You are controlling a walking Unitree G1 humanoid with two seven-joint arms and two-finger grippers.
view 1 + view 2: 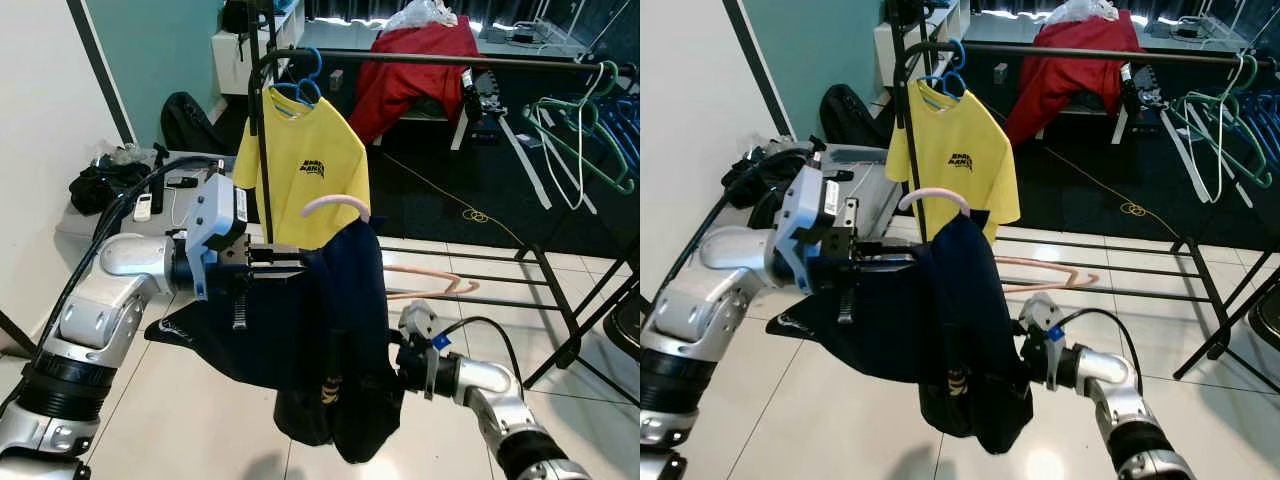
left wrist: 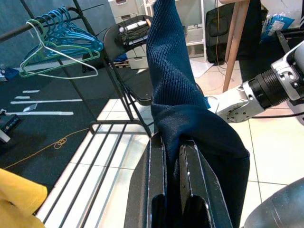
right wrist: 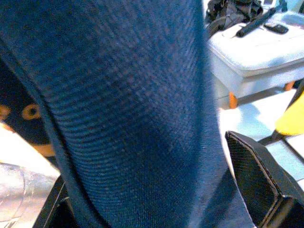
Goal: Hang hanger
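Observation:
A navy blue garment point(image 1: 330, 330) hangs on a pink hanger whose hook point(image 1: 335, 205) pokes out above its collar. I hold it in front of the black clothes rail point(image 1: 450, 60). My left gripper point(image 1: 298, 262) is shut on the garment's shoulder from the left; in the left wrist view its fingers point(image 2: 156, 180) pinch the knit cloth point(image 2: 175, 95). My right gripper point(image 1: 388, 368) is low on the right, buried in the fabric. The right wrist view has one finger point(image 3: 259, 175) standing wide of the cloth point(image 3: 123, 104), so this gripper is open around it.
A yellow T-shirt point(image 1: 300, 160) on a blue hanger hangs at the rail's left end. Green and blue hangers point(image 1: 580, 130) hang at its right end. One arm of the pink hanger point(image 1: 430, 285) sticks out in front of the rack's lower bars. A red garment point(image 1: 410, 60) is behind. A low table point(image 1: 80, 220) stands left.

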